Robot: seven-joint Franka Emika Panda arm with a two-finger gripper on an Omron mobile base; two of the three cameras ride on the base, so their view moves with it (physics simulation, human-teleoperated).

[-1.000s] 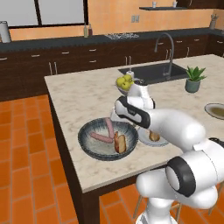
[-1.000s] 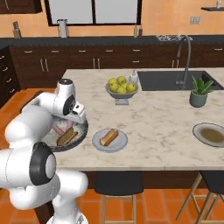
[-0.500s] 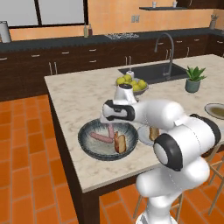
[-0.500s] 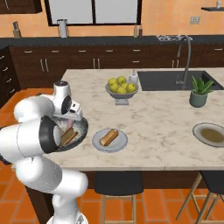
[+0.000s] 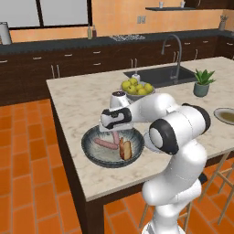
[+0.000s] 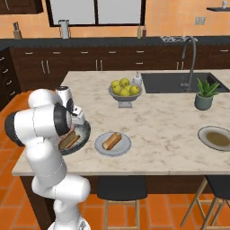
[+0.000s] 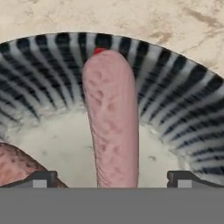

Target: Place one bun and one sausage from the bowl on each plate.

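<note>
Two sausages and a bun [image 5: 126, 149] lie in the bowl [image 5: 91, 148] at the counter's near-left edge. The gripper [image 7: 111, 179] hovers low over one sausage [image 7: 111, 122], fingers spread wide with nothing between them. That sausage looks soft, dimpled and likely slippery, so grasping across its middle seems safest. The right base view adds the nearer plate [image 6: 99, 146], already carrying a bun, and a far plate [image 6: 204, 133] with something brown in it.

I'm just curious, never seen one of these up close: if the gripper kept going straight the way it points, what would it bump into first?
Most likely the pink sausage lying in the bowl: it runs between the open gripper tips, directly ahead.
</note>
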